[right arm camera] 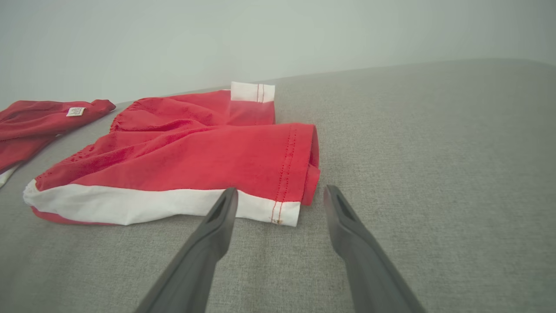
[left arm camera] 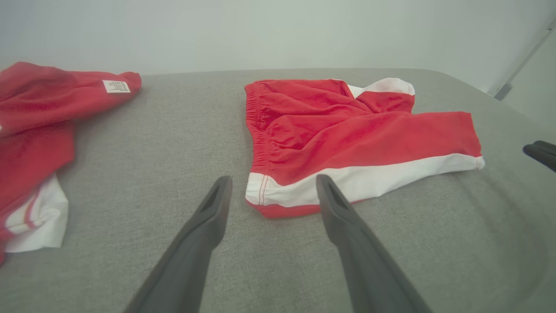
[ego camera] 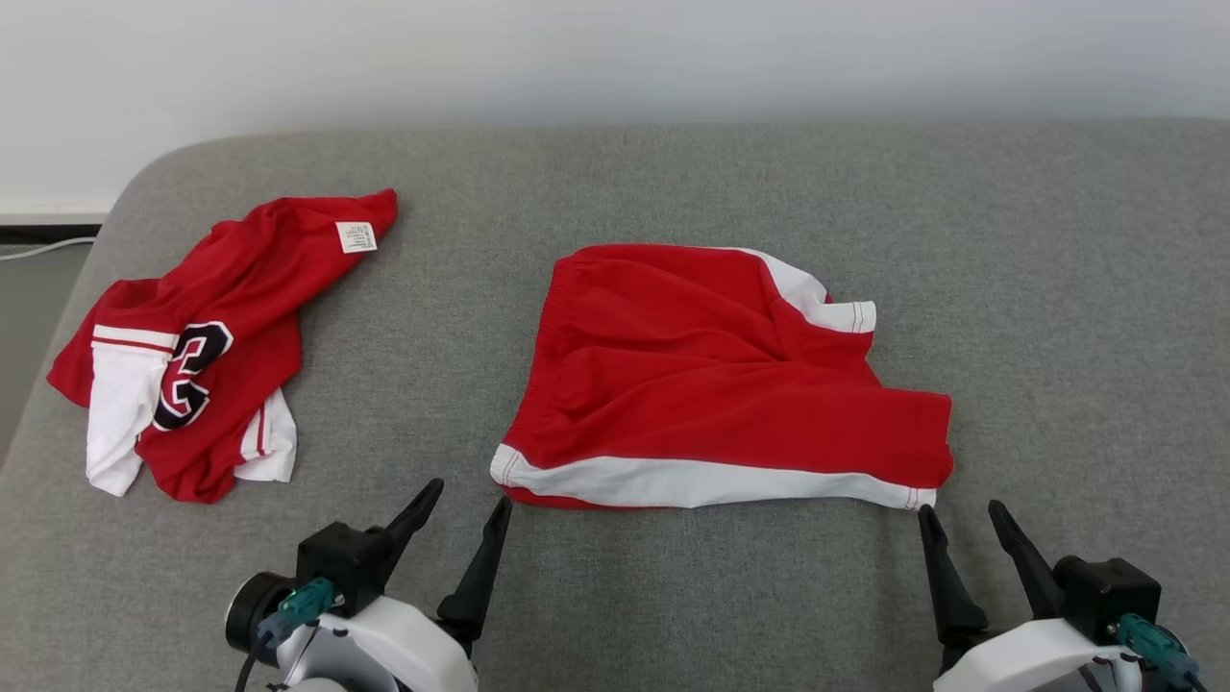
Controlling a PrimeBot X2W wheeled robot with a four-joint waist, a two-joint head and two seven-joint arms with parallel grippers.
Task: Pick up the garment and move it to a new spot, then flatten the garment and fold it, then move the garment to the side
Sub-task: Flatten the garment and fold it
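The garment, red shorts with a white side stripe, lies roughly flat with some wrinkles in the middle of the grey padded surface. My left gripper stands open just before the shorts' near left corner, which lies past its fingertips in the left wrist view. My right gripper is open just before the near right corner, the leg hem, with its fingertips just short of that hem. Neither gripper holds anything. The shorts touch no finger.
A crumpled red and white jersey with a dark number lies at the left of the surface. A pale wall runs behind. The surface's left edge drops to a floor. Bare grey fabric stretches to the right.
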